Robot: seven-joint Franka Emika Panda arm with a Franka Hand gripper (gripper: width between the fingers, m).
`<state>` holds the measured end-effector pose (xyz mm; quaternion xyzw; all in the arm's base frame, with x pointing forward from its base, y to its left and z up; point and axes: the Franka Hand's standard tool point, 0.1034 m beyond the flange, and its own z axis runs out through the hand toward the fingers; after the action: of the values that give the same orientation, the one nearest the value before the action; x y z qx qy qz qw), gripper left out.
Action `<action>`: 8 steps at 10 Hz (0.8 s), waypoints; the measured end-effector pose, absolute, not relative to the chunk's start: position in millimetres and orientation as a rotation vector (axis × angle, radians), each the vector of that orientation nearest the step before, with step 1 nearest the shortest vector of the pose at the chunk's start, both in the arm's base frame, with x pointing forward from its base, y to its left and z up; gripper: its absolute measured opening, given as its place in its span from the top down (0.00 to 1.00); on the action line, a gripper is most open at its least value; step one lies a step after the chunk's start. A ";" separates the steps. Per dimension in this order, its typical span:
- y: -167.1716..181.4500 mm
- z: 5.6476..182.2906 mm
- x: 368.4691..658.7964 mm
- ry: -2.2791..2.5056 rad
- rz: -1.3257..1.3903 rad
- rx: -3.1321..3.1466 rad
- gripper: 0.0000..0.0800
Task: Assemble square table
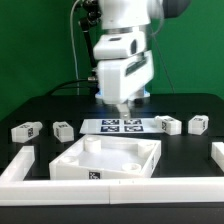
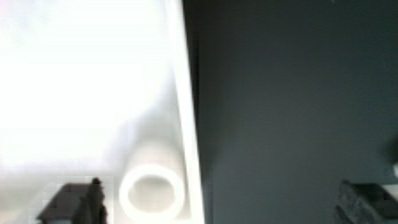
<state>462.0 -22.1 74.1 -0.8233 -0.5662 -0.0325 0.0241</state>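
Tabletop (image 1: 108, 158): white square tray with raised rim and round corner sockets

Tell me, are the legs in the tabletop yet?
Out. All four legs lie loose, apart from the tabletop, and the one socket seen in the wrist view is empty.

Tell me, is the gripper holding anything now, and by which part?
Nothing is held. The gripper is open, its fingers wide apart, clear of the tabletop.
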 end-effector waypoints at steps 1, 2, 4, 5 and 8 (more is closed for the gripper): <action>-35.6 66.4 458.5 -1.809 -0.166 -2.565 0.19; -39.8 55.6 453.6 -1.793 -0.164 -2.576 0.19; -37.6 45.3 461.1 -1.783 -0.156 -2.575 0.19; -34.8 38.7 464.3 -1.767 -0.143 -2.575 0.19; -26.4 11.3 469.2 -1.719 -0.124 -2.572 0.19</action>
<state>469.2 -26.4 11.3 -0.8305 -0.5551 -0.0401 0.0226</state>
